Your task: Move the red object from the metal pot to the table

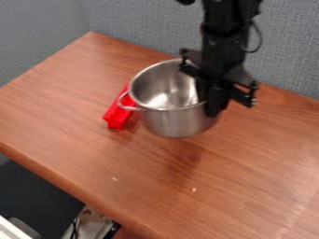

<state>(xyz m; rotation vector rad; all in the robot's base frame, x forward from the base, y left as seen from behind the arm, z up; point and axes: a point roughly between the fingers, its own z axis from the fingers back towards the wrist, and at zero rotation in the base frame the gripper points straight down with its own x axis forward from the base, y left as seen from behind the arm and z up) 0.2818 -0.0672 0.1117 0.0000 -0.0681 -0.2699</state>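
The shiny metal pot [173,116] hangs tilted and looks raised off the table [75,140]; its inside looks empty. My gripper [214,106] comes down from above and is shut on the pot's right rim. The red object [118,113] lies on the wood just left of the pot, outside it, with its right end hidden behind the pot's wall.
The tabletop's rounded front edge [88,201] runs diagonally at the lower left, with dark floor below it. A grey wall [50,28] stands behind the table. Bare wood stretches to the front and right of the pot.
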